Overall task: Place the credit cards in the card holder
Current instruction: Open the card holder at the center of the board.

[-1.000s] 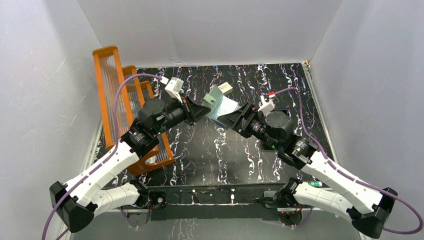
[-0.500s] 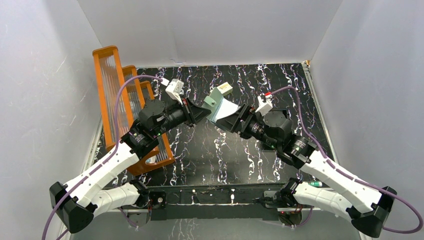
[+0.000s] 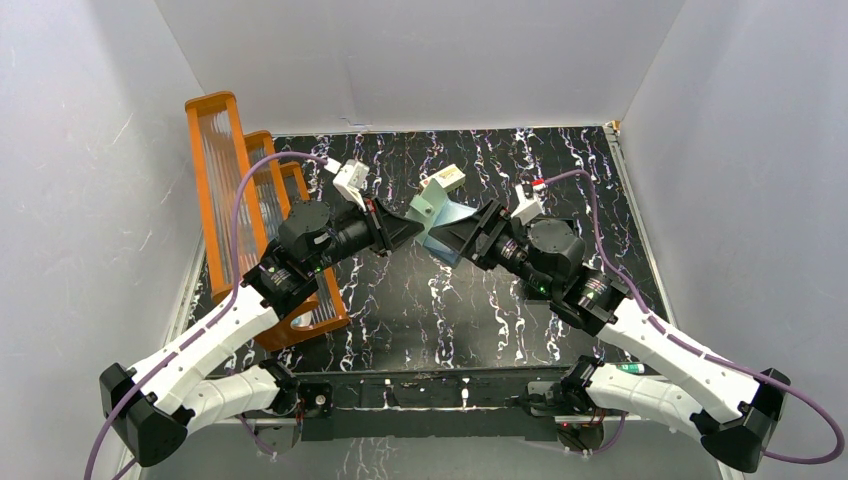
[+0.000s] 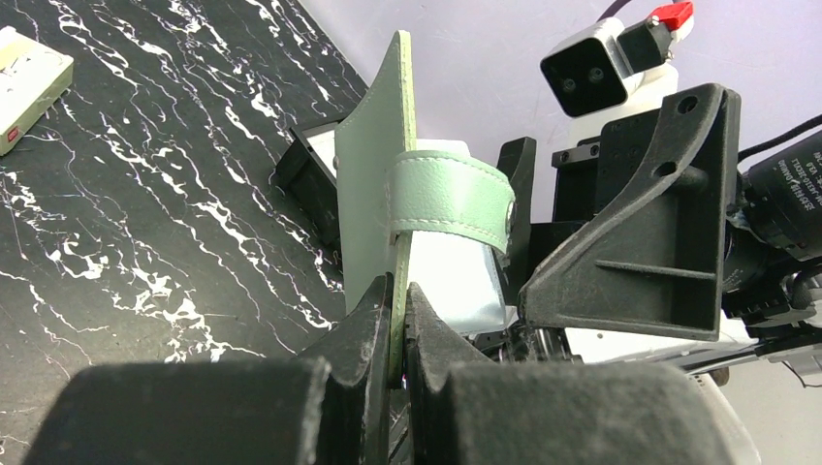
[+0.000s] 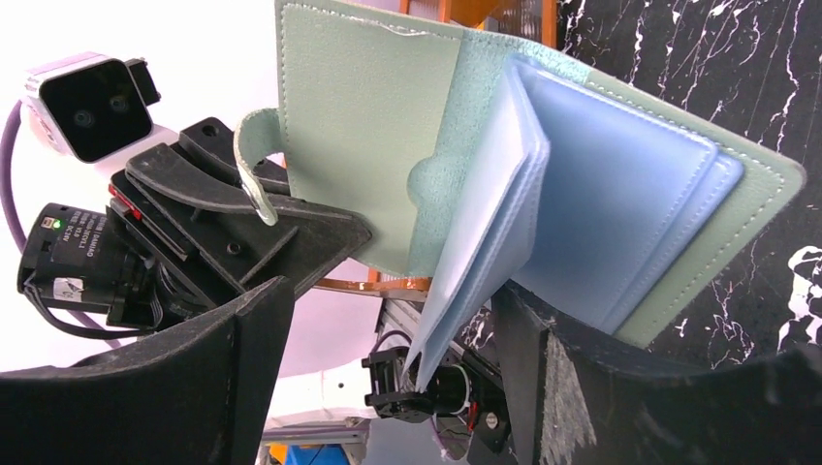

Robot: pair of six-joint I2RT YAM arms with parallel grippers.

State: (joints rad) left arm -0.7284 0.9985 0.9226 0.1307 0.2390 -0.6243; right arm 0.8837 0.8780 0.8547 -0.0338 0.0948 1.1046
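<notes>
The grey-green card holder [image 3: 428, 203] is held open above the table's middle. It also shows in the left wrist view [image 4: 373, 145] and the right wrist view [image 5: 359, 116]. My left gripper [image 3: 413, 229] [image 4: 399, 291] is shut on the lower edge of its cover, and its strap loops across the face. My right gripper [image 3: 455, 236] [image 5: 388, 300] is open, with its fingers on either side of the fanned pale blue sleeves [image 5: 504, 223]. I cannot make out any credit cards; a black thing with a white face [image 4: 312, 155] shows behind the holder.
A thick cream block [image 3: 446, 178] [image 4: 24, 87] lies on the black marbled table behind the holder. An orange slatted rack [image 3: 215, 180] leans along the left wall. White walls close in the back and both sides.
My right gripper has moved a little forward and left, closer around the holder's sleeves. The holder has tilted slightly. My left gripper has stayed almost still.
</notes>
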